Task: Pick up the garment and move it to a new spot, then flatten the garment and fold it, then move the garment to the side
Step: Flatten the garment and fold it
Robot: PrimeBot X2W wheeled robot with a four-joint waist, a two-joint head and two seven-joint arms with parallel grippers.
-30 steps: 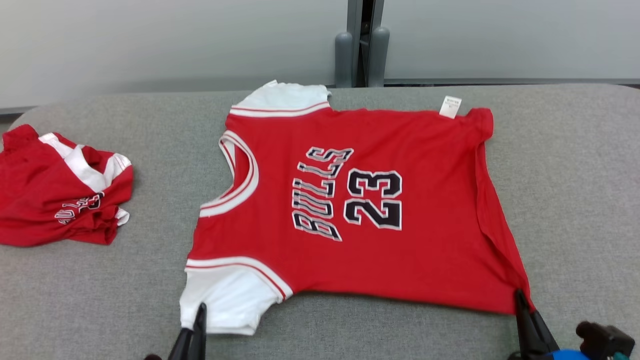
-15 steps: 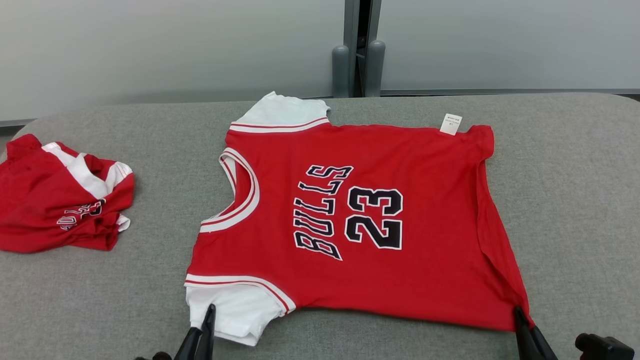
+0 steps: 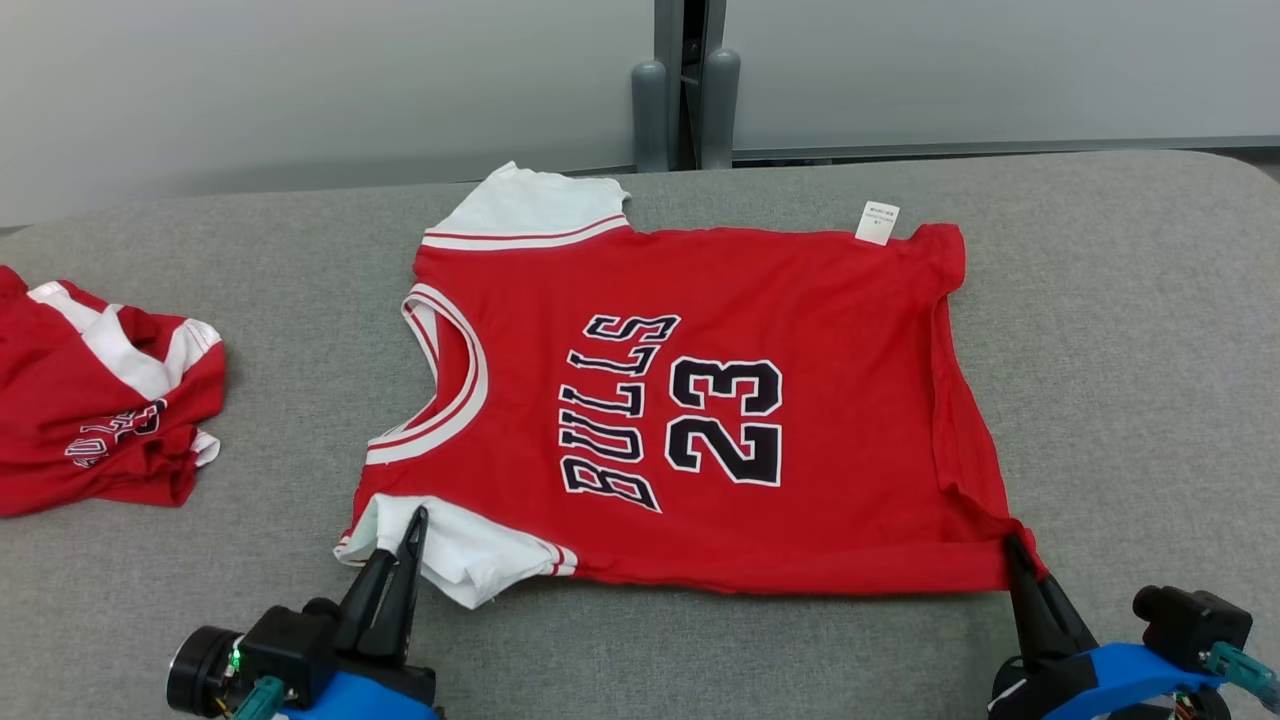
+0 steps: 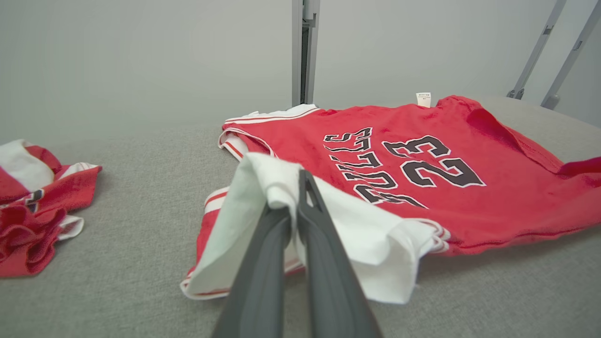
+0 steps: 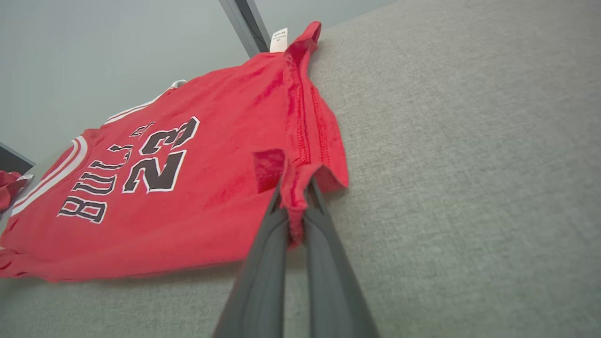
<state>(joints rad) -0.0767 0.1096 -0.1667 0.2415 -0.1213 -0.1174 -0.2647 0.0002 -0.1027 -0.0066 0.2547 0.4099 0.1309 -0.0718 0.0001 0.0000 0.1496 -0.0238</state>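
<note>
The garment point(image 3: 800, 340) is a red jersey with white sleeves, printed BULLS 23, spread on the grey table with its neck to the left. My left gripper point(image 3: 415, 520) is shut on the near white sleeve point(image 4: 263, 188), which is lifted and folded back over itself. My right gripper point(image 3: 1012, 548) is shut on the near hem corner point(image 5: 293, 188), raised a little off the table. The far sleeve point(image 3: 530, 205) and the far hem with its white tag point(image 3: 877, 222) lie flat.
A second red and white garment point(image 3: 90, 400) lies crumpled at the table's left edge. Grey table surface point(image 3: 1150, 350) stretches right of the jersey. A wall and a dark vertical post point(image 3: 680, 80) stand behind the far edge.
Both grippers have moved forward and up with the near edge of the jersey; the near sleeve and bottom edge are now folding over. The head camera has also shifted.
</note>
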